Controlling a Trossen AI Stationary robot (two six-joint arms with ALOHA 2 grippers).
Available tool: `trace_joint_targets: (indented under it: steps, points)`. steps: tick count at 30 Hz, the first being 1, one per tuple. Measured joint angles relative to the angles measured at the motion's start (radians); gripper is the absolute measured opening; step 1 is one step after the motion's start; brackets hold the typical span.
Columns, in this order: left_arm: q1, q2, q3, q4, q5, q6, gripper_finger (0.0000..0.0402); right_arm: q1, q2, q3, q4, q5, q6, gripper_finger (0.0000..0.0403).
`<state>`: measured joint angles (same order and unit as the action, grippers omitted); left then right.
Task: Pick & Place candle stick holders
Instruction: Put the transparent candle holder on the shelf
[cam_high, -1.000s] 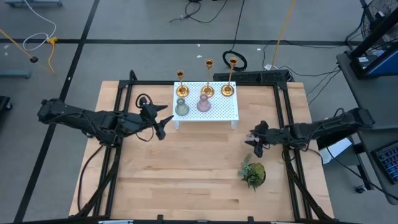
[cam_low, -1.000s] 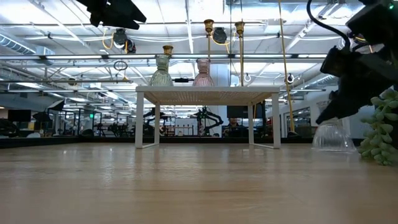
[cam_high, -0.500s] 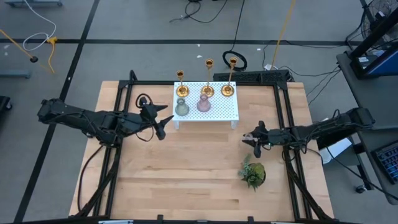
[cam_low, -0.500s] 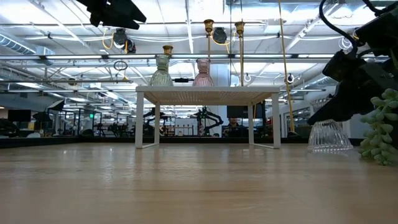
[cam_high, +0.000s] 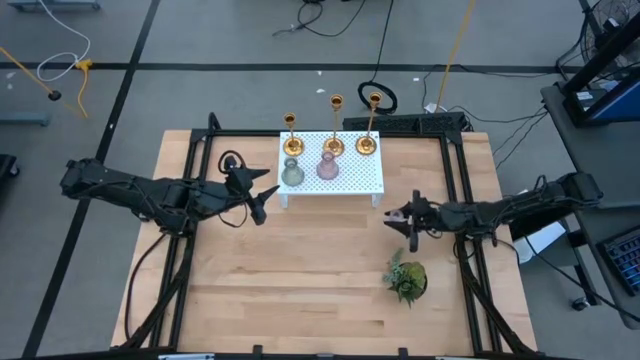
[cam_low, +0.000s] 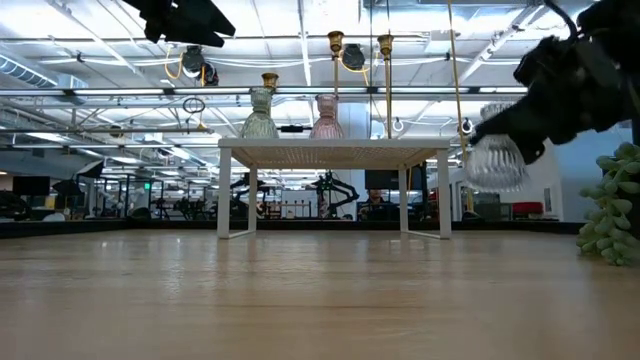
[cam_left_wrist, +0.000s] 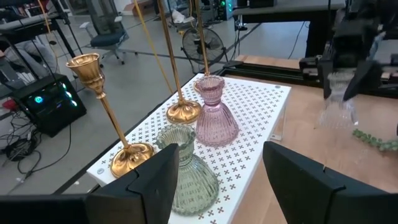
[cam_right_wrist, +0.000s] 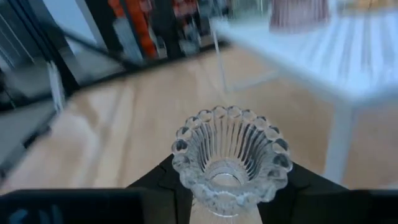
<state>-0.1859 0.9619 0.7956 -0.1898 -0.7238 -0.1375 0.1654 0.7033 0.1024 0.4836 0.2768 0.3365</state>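
The clear glass vase (cam_low: 495, 160) is gripped in the right jaws (cam_high: 400, 219) and held above the tabletop (cam_high: 300, 270), at four o'clock from the white stand (cam_high: 350, 180). The left jaws (cam_high: 262, 200) are held wide open at the stand's nine o'clock. The three candle stick holders (cam_high: 335, 125) are seen upright along its twelve o'clock edge.

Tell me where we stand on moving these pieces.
Done: three brass candle stick holders stand on the white perforated stand, with a green vase and pink vase in front of them. In hand: the right gripper holds a clear glass vase off the table, right of the stand. Left: setting it down. The left gripper waits open by the stand's left end.
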Motion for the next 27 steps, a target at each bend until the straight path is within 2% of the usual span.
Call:
trace_joint_targets:
  steps: [3, 6, 10, 16, 22, 27]
  points:
    - [0.0, 0.0, 0.0, 0.003, 0.0, 0.0, 0.0239, -0.002, -0.001, 0.009, 0.103, 0.011, -0.036, 0.0121]
    - [0.0, 0.0, 0.0, 0.007, 0.0, 0.0, 0.0239, -0.002, 0.007, 0.055, 0.135, 0.014, -0.108, 0.0125]
    - [0.0, 0.0, 0.0, 0.008, 0.0, 0.0, 0.0239, -0.03, 0.046, 0.181, 0.108, 0.035, -0.217, 0.0126]
    - [0.0, 0.0, 0.0, 0.015, 0.0, 0.0, 0.0239, -0.139, 0.163, 0.37, 0.053, 0.064, -0.31, 0.0123]
    - [0.0, 0.0, 0.0, 0.015, 0.0, 0.004, 0.0239, -0.278, 0.319, 0.462, -0.055, 0.061, -0.277, 0.0126]
    - [0.0, 0.0, 0.0, 0.014, 0.0, 0.004, 0.0239, -0.369, 0.414, 0.467, -0.047, 0.057, -0.244, 0.0127]
